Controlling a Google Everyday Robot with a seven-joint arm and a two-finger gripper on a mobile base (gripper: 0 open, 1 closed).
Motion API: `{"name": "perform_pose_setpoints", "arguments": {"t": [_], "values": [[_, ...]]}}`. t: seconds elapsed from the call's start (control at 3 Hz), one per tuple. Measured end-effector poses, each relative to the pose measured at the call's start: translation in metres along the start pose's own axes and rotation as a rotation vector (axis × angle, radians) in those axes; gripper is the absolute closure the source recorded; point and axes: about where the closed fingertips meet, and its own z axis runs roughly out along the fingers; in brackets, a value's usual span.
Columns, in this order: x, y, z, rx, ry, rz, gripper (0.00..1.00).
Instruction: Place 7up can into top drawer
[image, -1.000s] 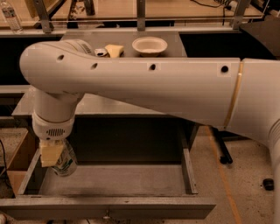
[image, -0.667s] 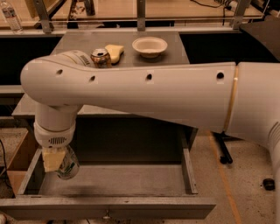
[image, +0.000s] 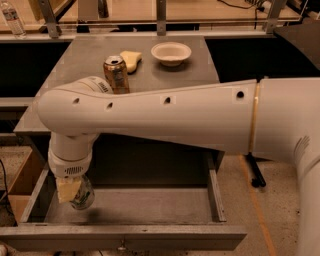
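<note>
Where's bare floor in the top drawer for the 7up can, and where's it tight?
In the top drawer, the floor is bare from the gripper, holding the 7up can at the left wall, across to the right wall. Crowded on the tabletop: golden can, yellow piece, white bowl.

The silvery-white, green-marked metal 7up can (image: 85, 196) hangs tilted inside the left end of the wide, shallow grey top drawer (image: 165, 238), clamped in the gripper (image: 74, 194) that points steeply down there. The drawer stands pulled open, its flat front panel nearest the camera, with a small metal knob at its centre.
</note>
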Motion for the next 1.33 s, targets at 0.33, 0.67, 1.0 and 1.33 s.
{"name": "perform_pose_setpoints", "arguments": {"t": [0.33,0.67,1.0,1.33], "values": [[0.003,-0.002,0.01,-0.011,-0.008,-0.014,1.0],[0.006,-0.003,0.017,-0.016,-0.012,-0.02,1.0],[0.01,-0.003,0.026,-0.003,-0.01,-0.018,1.0],[0.014,-0.004,0.037,0.013,-0.017,-0.013,1.0]]}}
